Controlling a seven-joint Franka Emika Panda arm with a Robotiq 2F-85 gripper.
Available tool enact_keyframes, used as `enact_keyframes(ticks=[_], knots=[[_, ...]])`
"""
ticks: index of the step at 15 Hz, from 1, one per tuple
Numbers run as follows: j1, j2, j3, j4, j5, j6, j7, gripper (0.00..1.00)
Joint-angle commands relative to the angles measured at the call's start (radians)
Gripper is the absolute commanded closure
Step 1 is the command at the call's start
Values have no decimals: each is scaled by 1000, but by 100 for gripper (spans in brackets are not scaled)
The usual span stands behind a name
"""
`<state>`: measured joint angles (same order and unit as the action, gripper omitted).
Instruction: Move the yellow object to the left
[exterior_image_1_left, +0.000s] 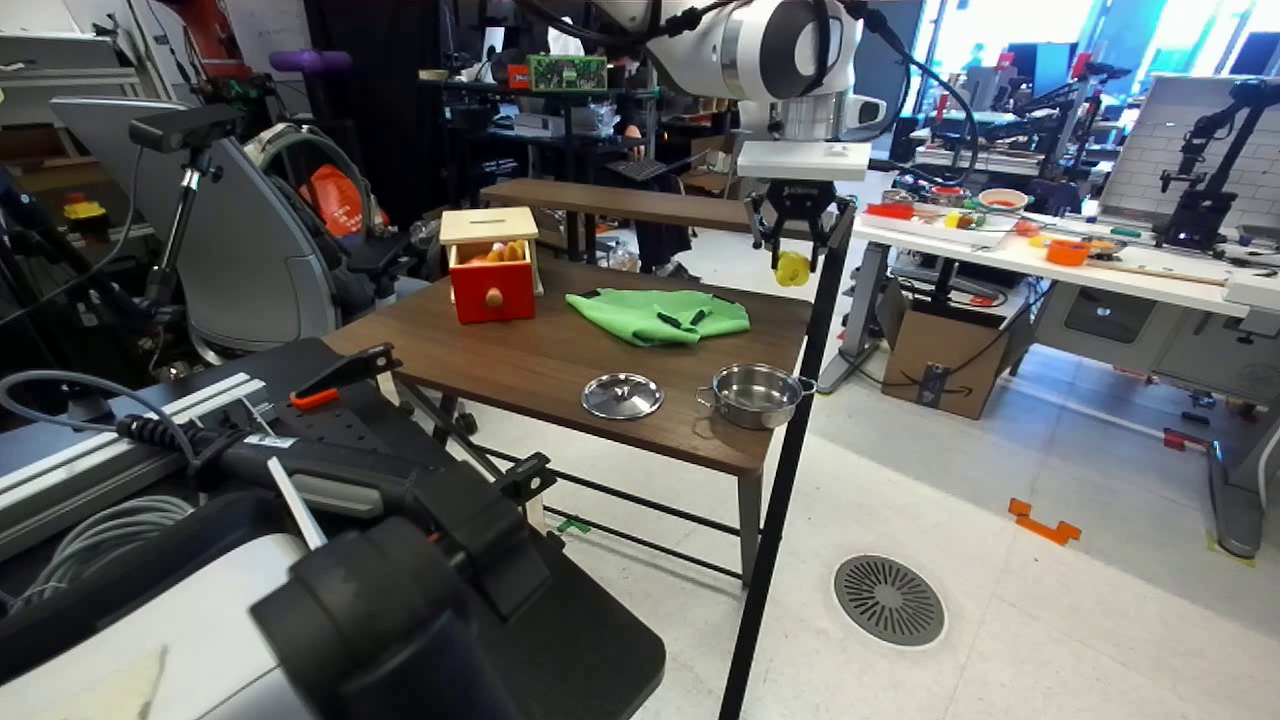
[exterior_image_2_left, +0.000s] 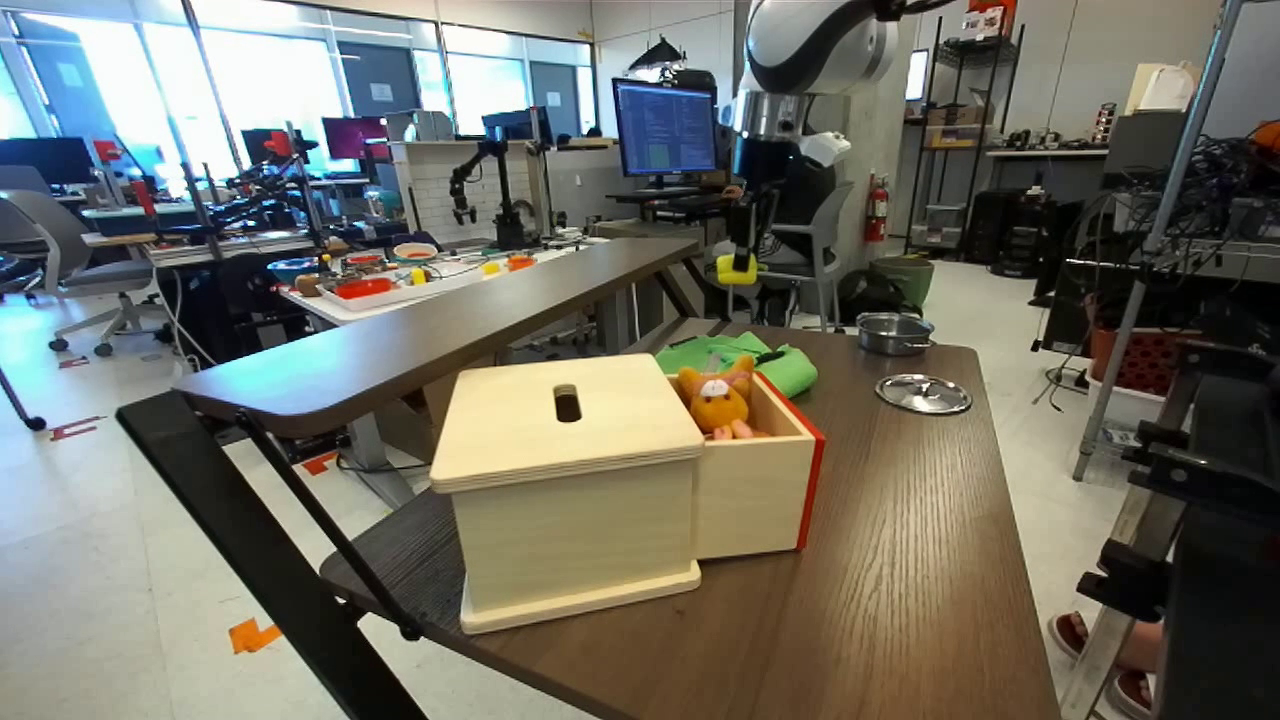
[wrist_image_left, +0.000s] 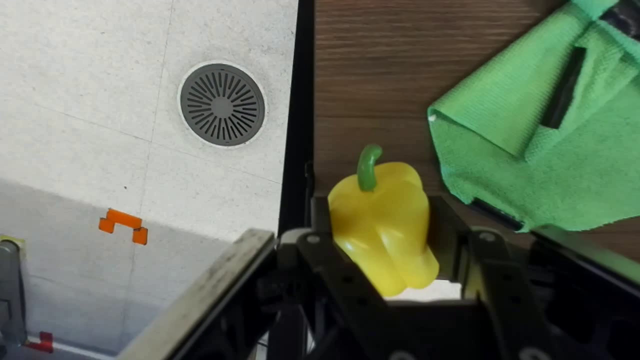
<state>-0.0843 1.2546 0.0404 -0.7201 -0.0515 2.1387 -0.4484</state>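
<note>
The yellow object is a plain yellow toy bell pepper with a green stem in the wrist view (wrist_image_left: 382, 225). It also shows in both exterior views (exterior_image_1_left: 792, 268) (exterior_image_2_left: 736, 270). My gripper (wrist_image_left: 381, 215) is shut on it, with one finger pressed to each side. In an exterior view the gripper (exterior_image_1_left: 795, 255) points down and holds the pepper in the air, well above the brown table (exterior_image_1_left: 480, 350), near the table's edge. The pepper touches nothing but the fingers.
A green cloth (exterior_image_1_left: 650, 315) with black strips lies on the table. A metal pot (exterior_image_1_left: 757, 395) and a metal lid (exterior_image_1_left: 622, 396) stand near one end. A wooden box (exterior_image_2_left: 570, 500) with an open red-fronted drawer (exterior_image_1_left: 493, 290) holds an orange plush toy (exterior_image_2_left: 718, 405). A raised brown shelf (exterior_image_2_left: 450, 320) runs along one side.
</note>
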Motion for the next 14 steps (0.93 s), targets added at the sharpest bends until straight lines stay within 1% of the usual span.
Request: enact_keyframes(ticks=[1, 2, 5, 6, 10, 14], knots=[[39, -143, -2, -198, -14, 34, 16, 75], [49, -182, -1, -256, -13, 43, 15, 75], [78, -263, -6, -378, -18, 71, 19, 75], [78, -292, 8, -417, -25, 62, 21, 75], [98, -406, 12, -595, -43, 80, 28, 75], [113, -513, 27, -784, -80, 125, 20, 75]])
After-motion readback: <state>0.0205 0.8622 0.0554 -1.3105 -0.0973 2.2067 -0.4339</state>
